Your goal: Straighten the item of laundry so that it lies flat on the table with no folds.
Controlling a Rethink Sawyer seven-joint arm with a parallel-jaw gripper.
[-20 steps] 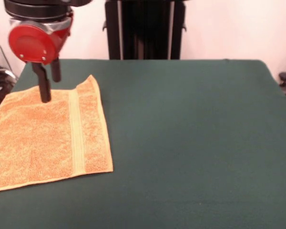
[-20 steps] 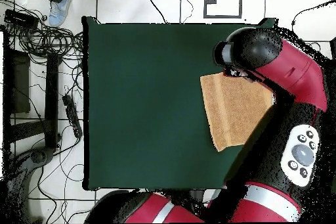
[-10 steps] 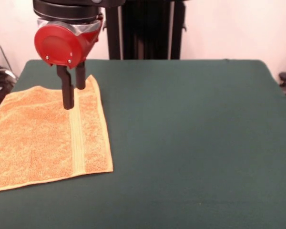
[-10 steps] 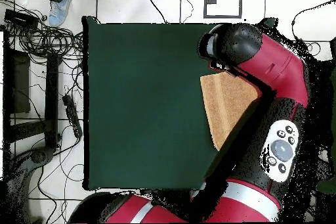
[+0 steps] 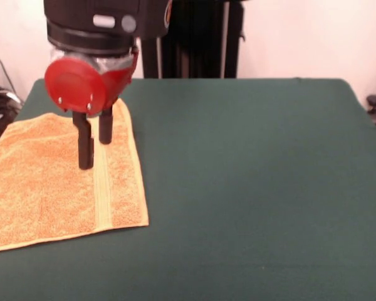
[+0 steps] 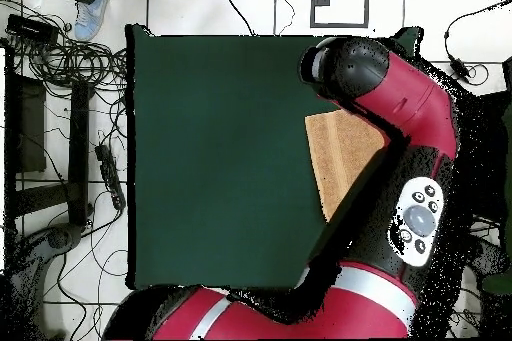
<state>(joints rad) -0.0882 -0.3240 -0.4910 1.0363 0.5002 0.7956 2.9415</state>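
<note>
The orange-tan towel (image 5: 44,194) lies spread on the dark green table (image 5: 250,188) at the left side, and the picture's left edge cuts it off. A ribbed band (image 5: 101,188) runs down near its right edge. My gripper (image 5: 95,153) hangs high above the towel's near edge by that band, open, with nothing between its black fingers (image 5: 86,150). The tips do not touch the cloth. From overhead, the red arm (image 6: 400,107) covers much of the towel (image 6: 340,152), which lies at the right edge of the table (image 6: 220,157).
A black pedestal column (image 5: 188,37) stands behind the table's far edge. On the floor beside the table lie tangled cables (image 6: 60,57). A person's shoe (image 6: 90,9) shows at the overhead view's top left corner.
The gripper has moved right and nearer to the camera, from the towel's left part to the ribbed band. It stayed open. The towel has not moved.
</note>
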